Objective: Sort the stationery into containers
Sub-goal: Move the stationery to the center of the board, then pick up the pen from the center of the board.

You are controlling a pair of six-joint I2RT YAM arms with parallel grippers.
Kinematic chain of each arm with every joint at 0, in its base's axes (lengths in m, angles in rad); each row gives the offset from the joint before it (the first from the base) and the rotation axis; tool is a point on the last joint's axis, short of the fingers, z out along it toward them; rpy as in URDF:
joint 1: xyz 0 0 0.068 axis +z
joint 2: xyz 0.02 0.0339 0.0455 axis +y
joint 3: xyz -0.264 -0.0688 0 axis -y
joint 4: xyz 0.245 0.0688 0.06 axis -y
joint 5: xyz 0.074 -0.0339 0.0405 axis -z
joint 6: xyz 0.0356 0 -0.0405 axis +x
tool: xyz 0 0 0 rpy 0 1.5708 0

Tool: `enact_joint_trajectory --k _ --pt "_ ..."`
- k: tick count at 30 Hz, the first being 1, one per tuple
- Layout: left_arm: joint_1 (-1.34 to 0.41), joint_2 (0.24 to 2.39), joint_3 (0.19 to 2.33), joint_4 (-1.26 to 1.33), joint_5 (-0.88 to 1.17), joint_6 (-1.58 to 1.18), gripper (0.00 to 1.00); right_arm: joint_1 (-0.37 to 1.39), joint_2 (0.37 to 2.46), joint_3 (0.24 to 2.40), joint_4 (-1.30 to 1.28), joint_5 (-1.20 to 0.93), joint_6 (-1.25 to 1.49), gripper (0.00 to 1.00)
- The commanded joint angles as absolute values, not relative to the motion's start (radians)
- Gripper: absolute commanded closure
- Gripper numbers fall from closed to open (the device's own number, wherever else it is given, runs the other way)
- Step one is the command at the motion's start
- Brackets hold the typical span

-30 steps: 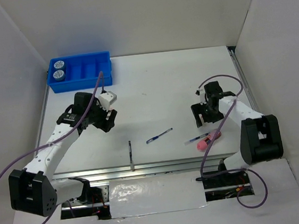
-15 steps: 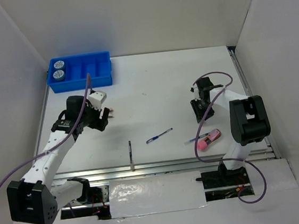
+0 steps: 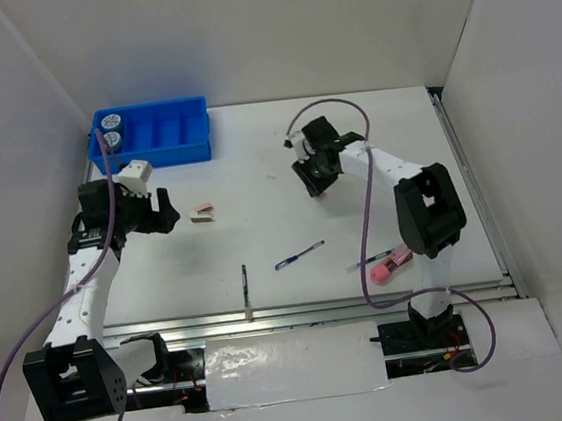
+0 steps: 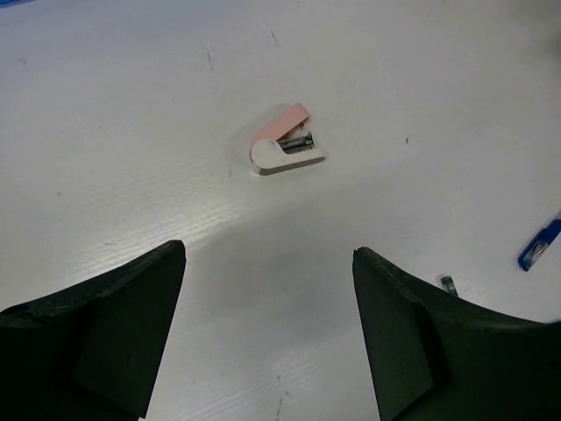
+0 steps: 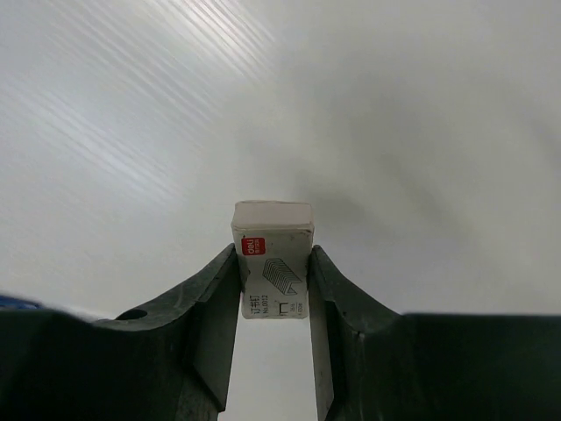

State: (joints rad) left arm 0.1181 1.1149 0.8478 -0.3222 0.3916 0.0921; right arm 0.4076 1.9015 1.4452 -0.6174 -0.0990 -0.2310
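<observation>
The left gripper is wide open and holds nothing. It hangs near the left edge of the table. Just past its fingers lies a little pink and white stapler, flat on the table and touching nothing.

The right gripper is squeezed tight on a small white box (it has a red mark and a tiny drawing on it). That gripper is out over the middle of the table, toward the far edge.

The blue tray sits in the far left corner, with two tape rolls in its leftmost part. Nearer the front edge lie a blue pen and a thin dark stick. A pink tube lies by the front right corner, just beside a second pen.
</observation>
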Motion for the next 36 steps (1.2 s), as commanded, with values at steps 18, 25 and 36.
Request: enact_joint_trajectory --k 18,25,36 --pt "0.295 1.114 0.793 -0.041 0.712 -0.155 0.06 0.769 2.197 1.781 -0.600 -0.052 -0.293 0.32" --pt "0.100 1.178 0.857 0.003 0.680 -0.049 0.08 0.675 1.893 1.643 -0.600 -0.142 -0.181 0.14" --pt "-0.282 1.735 1.377 -0.566 0.589 0.632 0.22 0.246 1.428 1.180 -0.663 -0.348 -0.193 0.16"
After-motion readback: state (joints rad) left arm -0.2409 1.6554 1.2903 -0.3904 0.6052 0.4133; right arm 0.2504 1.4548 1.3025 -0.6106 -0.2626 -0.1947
